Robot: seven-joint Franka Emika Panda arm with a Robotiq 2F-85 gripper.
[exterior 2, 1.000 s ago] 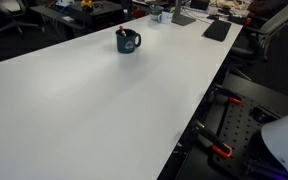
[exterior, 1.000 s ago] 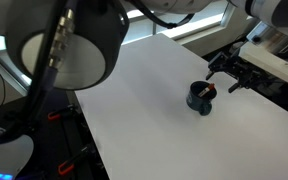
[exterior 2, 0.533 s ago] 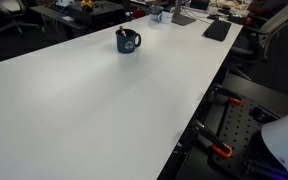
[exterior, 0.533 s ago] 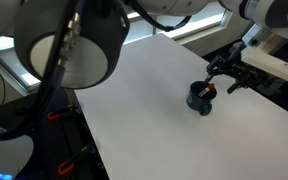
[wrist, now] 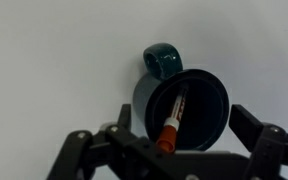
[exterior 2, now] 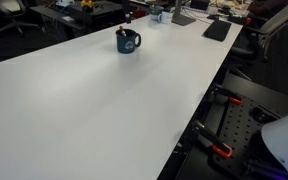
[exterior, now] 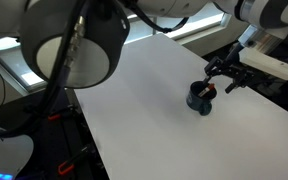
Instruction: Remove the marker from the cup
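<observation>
The dark blue cup (wrist: 206, 98) stands upright on the white table, handle toward the top of the wrist view. The reddish-orange marker (wrist: 172, 122) leans inside it, dark part down in the cup. My gripper (wrist: 184, 116) is open and hovers above the cup, one finger on each side of the rim, touching neither cup nor marker. In an exterior view the gripper (exterior: 222, 74) hangs just above and beside the cup (exterior: 198, 100), the marker's red tip (exterior: 208, 91) poking out. The cup (exterior 2: 128, 42) and marker (exterior 2: 122, 31) also show far across the table.
The white table (exterior: 134, 100) is wide, with the cup near one edge (exterior 2: 104, 100). Dark equipment stands beyond that edge. Desk clutter (exterior 2: 174, 14) lies past the cup. My arm's bulky joints (exterior: 74, 45) fill the foreground.
The arm's near links have shifted slightly to the right. The gripper stays above the cup with almost no movement. Cup and marker have not moved.
</observation>
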